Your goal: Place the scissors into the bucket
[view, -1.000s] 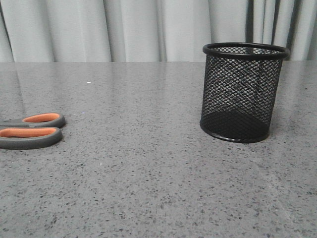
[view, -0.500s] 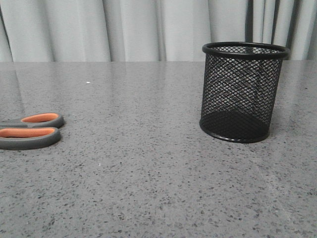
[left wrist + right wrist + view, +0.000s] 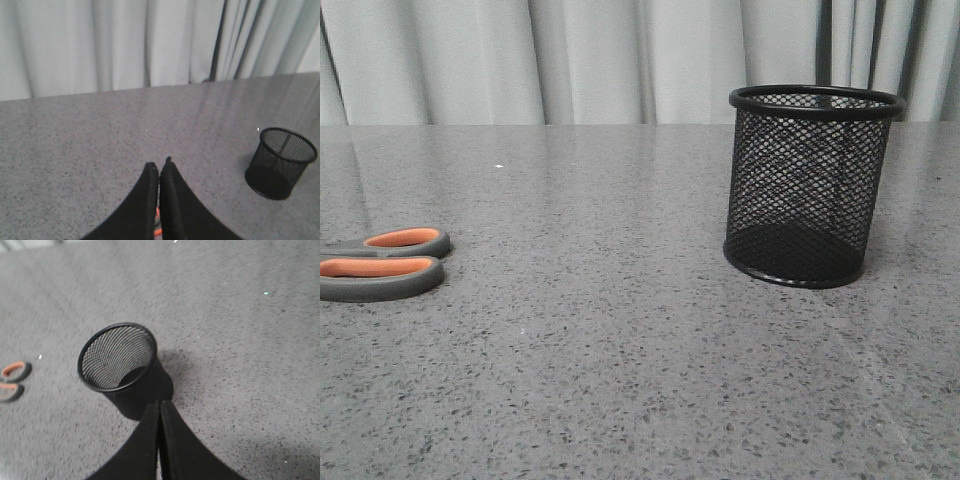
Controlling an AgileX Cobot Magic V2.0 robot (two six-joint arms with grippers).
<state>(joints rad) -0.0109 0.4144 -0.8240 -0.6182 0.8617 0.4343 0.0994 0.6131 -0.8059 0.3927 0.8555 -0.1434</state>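
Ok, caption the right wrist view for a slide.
Shut right gripper above the empty black wire-mesh bucket; orange-lined grey scissors lie apart on the grey table.

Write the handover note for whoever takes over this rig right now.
Left gripper: jaws shut, holding nothing, above the table with a bit of orange showing under them.
Right gripper: jaws shut, holding nothing, above the bucket.
Scissors: flat on the table at its left edge, handles in view, blades out of frame.
Bucket: upright on the right, nothing inside.
Done: nothing.
Left: open the jaws, grasp the scissors, drop them into the bucket.
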